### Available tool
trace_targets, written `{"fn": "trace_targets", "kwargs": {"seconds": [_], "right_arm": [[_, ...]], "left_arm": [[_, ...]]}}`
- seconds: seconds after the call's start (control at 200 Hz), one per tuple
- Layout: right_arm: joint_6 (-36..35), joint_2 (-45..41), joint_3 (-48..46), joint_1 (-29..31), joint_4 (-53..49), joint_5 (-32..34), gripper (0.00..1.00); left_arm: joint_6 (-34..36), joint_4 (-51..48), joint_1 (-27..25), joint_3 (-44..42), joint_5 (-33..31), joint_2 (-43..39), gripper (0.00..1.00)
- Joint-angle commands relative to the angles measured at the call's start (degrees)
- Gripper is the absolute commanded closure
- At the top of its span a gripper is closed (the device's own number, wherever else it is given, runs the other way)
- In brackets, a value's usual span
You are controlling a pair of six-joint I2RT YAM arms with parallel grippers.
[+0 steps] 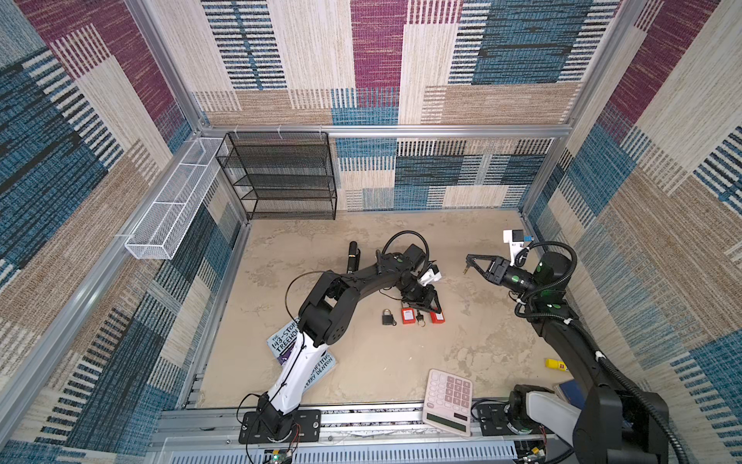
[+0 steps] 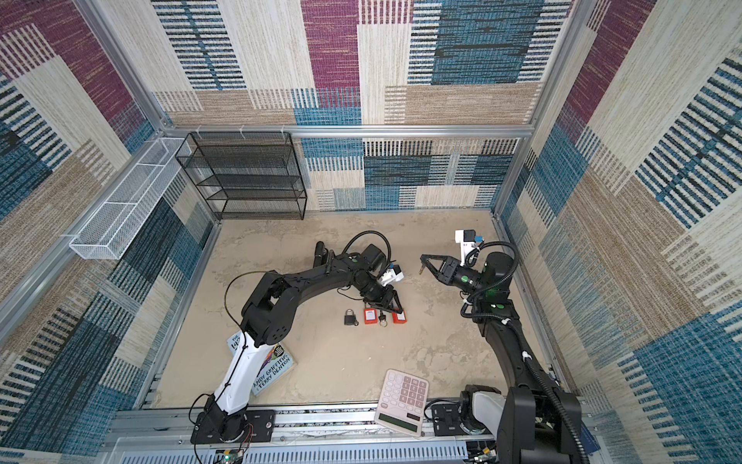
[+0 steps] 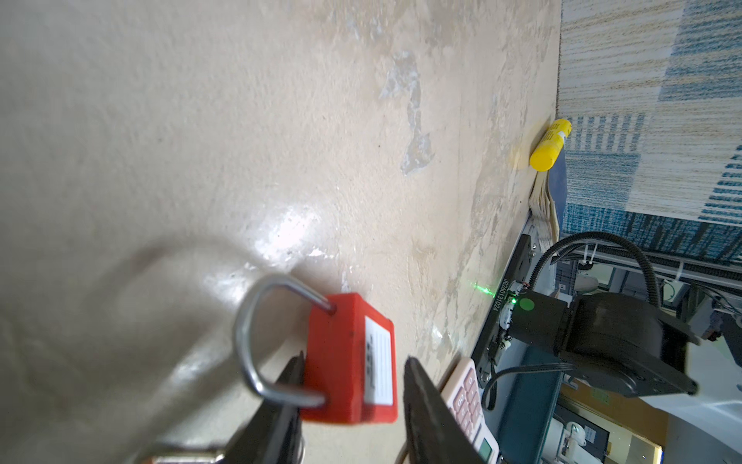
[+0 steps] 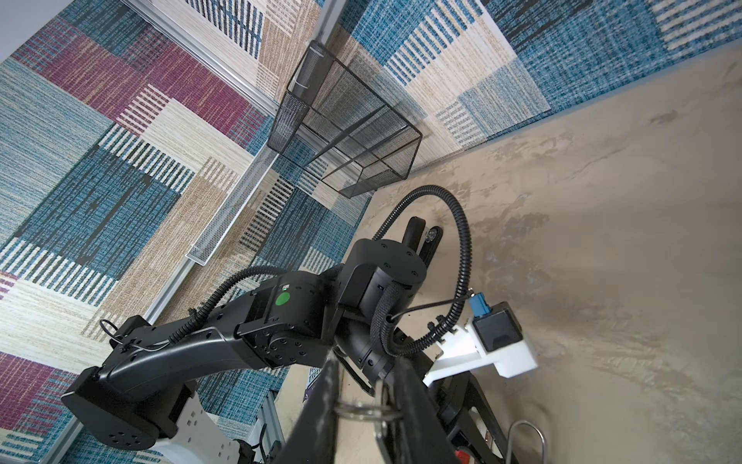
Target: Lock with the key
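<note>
The left end effector was down at the surface, its jaws parted and straddling the body of a red padlock. One finger sat at or against the side next to the shackle. The other finger stood off with a clear gap, so nothing was gripped. The padlock rested on the surface between them. Both legs of the shackle met the body, but whether it was latched could not be told, and the keyhole was not visible. Straddling the body this way probably served to brace the lock for the key to enter.

The right end effector hung in the air well apart from the lock, closed on a small key that jutted from its fingertips. In the right wrist view the key ring crossed between the fingers. Keeping the key raised and off to the side likely left the other arm room to work and the blade exposed for insertion.

Just beside the straddled lock lay loose keys, then a second red padlock and a black padlock, all in a row. A calculator lay near the front edge, well clear of them.
</note>
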Motion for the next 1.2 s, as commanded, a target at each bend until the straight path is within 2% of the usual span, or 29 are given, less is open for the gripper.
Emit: {"fn": "trace_targets", "kwargs": {"seconds": [0.0, 0.511, 0.651, 0.897, 1.197], "right_arm": [[0.51, -0.40, -0.12, 0.04, 2.31, -0.56, 1.00], [-0.31, -1.13, -0.11, 0.04, 0.90, 1.78, 1.00], [-1.16, -1.01, 0.04, 0.04, -4.66, 6.30, 1.00], [-2.20, 1.15, -5.08, -0.03, -5.52, 10.92, 1.00], [-6.32, 6.30, -9.23, 2.77, -9.82, 18.44, 1.00]], "left_arm": [[-0.85, -0.59, 0.09, 0.73, -0.71, -0.75, 0.57], [-3.11, 0.32, 1.23, 0.65, -4.60, -2.68, 0.54], [-4.14, 2.65, 1.45, -1.06, -5.33, -4.95, 0.54], [-3.65, 2.82, 2.33, -2.46, -4.86, -9.13, 0.54], [-3.72, 5.19, 2.73, -11.11, -5.11, -14.97, 0.54]]}}
